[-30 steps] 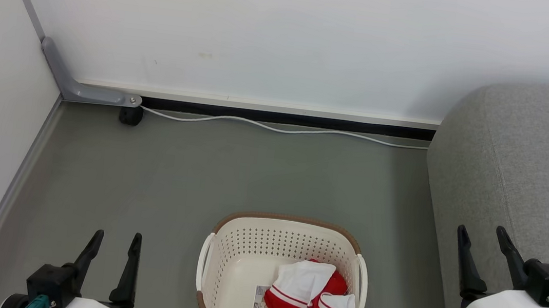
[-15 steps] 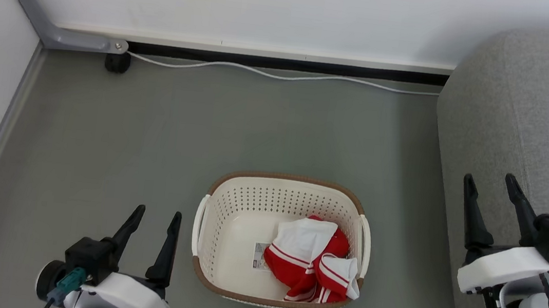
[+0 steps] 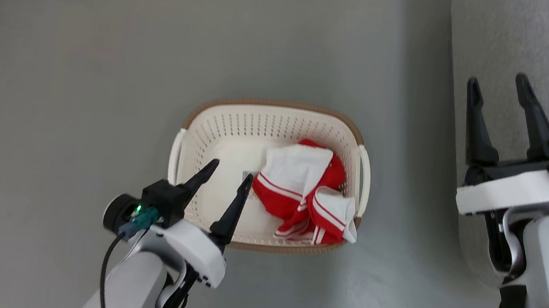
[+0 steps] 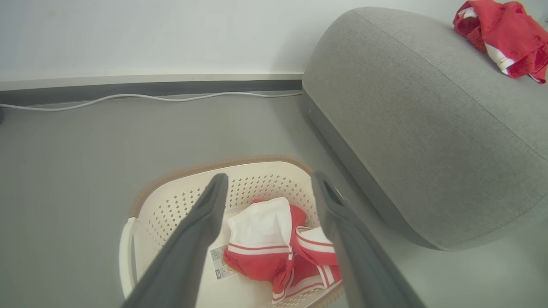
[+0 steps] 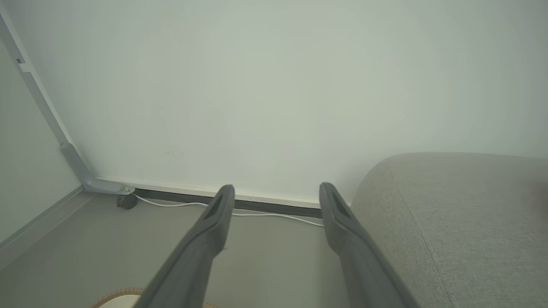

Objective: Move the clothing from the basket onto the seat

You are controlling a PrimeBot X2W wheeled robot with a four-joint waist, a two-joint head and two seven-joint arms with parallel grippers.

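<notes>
Head view has the left gripper (image 3: 232, 170) spread wide and empty over the near-left side of the basket (image 3: 275, 105), so I'd dip it rightward onto the red-and-white clothing (image 3: 301, 193) bunched inside, pinching a thick fold, while the right gripper (image 3: 497, 80) hangs open by the seat (image 3: 525, 38).

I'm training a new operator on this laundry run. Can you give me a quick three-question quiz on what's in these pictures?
1. True or false: the left gripper is shut on the clothing.
2. In which part of the basket does the clothing lie? A) the half nearer the seat B) the half farther from the seat C) spread evenly over its whole floor
3. In the left wrist view, what lies on top of the seat?
Key: 1 false, the left gripper is open and holds nothing. 2 A. 3 a red garment.
</notes>
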